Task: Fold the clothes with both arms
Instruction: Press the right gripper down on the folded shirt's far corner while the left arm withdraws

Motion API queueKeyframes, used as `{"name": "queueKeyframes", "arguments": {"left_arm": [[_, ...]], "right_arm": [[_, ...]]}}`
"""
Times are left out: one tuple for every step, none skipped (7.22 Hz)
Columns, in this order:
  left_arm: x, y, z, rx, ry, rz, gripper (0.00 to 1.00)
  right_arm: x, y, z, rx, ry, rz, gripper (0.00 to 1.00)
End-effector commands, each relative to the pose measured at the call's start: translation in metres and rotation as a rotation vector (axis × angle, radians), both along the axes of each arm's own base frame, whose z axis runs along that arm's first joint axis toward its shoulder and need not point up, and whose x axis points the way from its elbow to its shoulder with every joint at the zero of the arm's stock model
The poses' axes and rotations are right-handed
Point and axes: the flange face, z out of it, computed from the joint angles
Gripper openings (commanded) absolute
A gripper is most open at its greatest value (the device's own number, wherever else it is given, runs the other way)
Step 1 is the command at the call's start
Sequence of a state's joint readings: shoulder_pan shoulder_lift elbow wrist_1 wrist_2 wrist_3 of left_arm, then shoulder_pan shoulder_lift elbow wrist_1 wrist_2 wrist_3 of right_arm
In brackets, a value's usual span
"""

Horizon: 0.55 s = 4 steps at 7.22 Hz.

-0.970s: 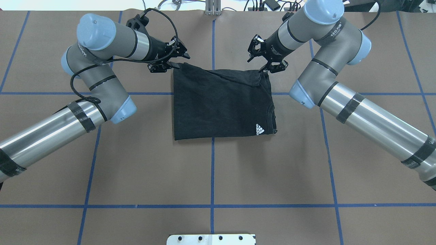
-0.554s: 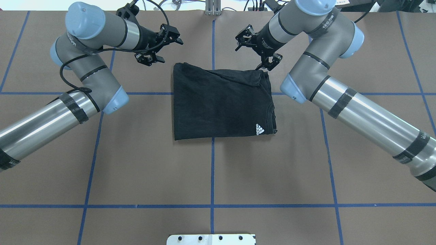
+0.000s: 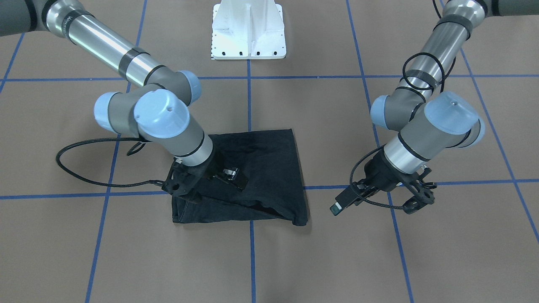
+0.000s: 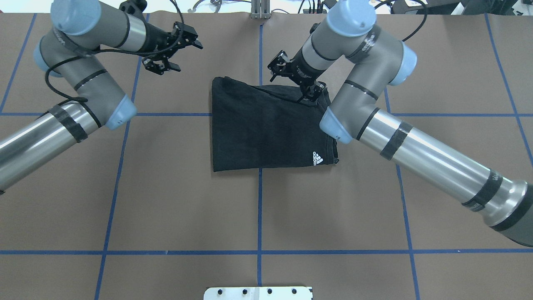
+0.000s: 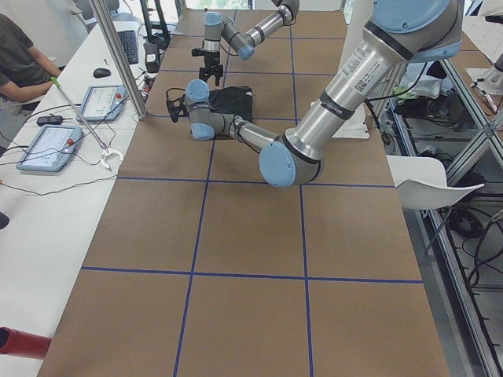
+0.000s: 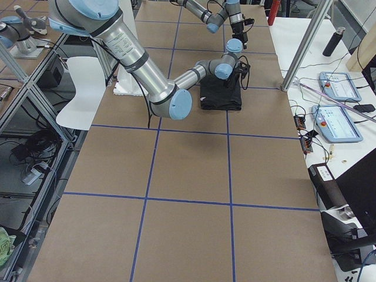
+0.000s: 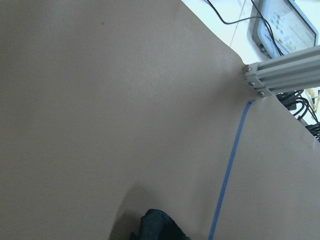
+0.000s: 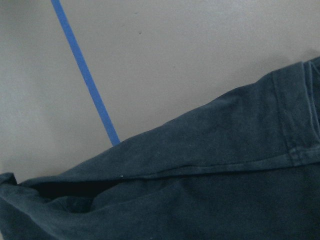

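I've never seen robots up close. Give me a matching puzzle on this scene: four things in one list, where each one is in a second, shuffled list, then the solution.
Things:
1. left gripper
2. right gripper
3. white logo
4. white pedestal base

Places:
A. over the far edge of the black T-shirt, jaws apart
B. at the middle of the table edge on the robot's side
C. over bare table, clear of the shirt, jaws apart
D. printed near the shirt's right corner on the robot's side

Pairs: 1-C, 2-A, 3-D, 4-B.
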<state>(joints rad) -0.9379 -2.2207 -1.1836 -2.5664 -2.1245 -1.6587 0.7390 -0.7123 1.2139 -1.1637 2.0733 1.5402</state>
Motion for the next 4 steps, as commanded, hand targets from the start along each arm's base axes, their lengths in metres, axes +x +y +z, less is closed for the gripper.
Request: {"name": "queueKeyframes", "arguments": {"left_arm": [[-0.016, 0.0, 0.001, 0.022, 0.0, -0.01, 1.0], [-0.029, 0.002, -0.002, 0.035, 0.007, -0.024, 1.0], [-0.042, 0.002, -0.009, 0.053, 0.015, -0.036, 1.0], [-0.044, 0.003, -0.012, 0.059, 0.019, -0.04, 1.0]], "right_arm": [[-0.004, -0.003, 0.01, 0.058, 0.068, -0.037, 1.0], [-0.007, 0.001, 0.015, 0.084, 0.081, -0.052, 1.0], [-0.015, 0.005, 0.02, 0.08, 0.092, -0.059, 1.0], [-0.019, 0.009, 0.021, 0.061, 0.103, -0.073, 1.0]]}}
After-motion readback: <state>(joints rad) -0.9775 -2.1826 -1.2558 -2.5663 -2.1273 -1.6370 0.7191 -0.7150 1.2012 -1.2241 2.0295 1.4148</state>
